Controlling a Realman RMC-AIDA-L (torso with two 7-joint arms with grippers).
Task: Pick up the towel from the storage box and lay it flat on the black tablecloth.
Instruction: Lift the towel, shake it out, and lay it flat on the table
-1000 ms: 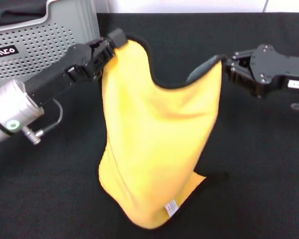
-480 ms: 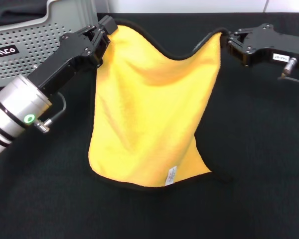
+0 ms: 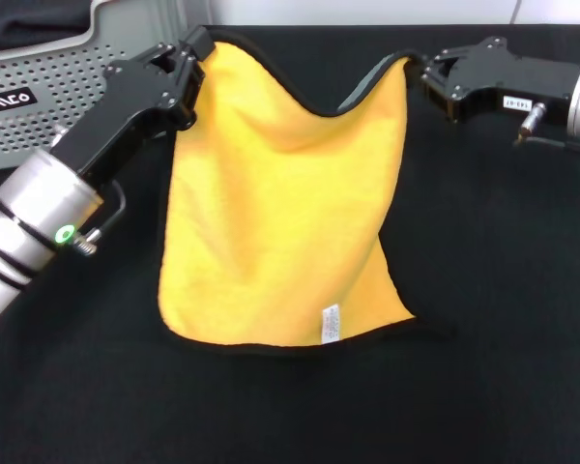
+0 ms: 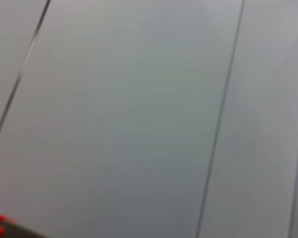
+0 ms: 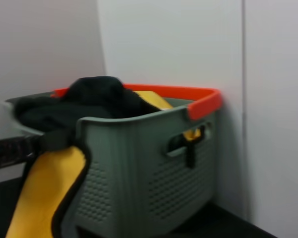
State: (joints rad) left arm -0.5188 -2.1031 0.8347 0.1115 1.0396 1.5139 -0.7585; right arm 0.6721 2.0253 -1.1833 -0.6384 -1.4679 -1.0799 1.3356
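1. So the fleecy towel (image 3: 280,203), bright yellow-orange face toward the head camera with thin black edging, hangs spread between both hands over the worktop. Its top edge sags in the middle, and its lower edge with the small white tag (image 3: 330,323) lies on the plain black tablecloth (image 3: 483,290).
2. Left hand (image 3: 195,50) is pinching the towel's upper corner on the robot's left, fingers pressed together on the edging, just in front of the box.
3. Right hand (image 3: 431,75) is clamped on the opposite upper corner, where a bit of the grey back face curls into view.
4. Light grey perforated plastic storage box (image 3: 72,82) sits at the far left of the worktop, black label with white letters facing forward, right behind the left arm.
5. Right wrist view shows the same box (image 5: 154,163) from the side: orange rim, slotted handle, dark cloth (image 5: 84,99) heaped inside, plus a yellow fold of the towel (image 5: 44,198) close by.
6. Left wrist view only shows pale grey wall panels with thin seams.
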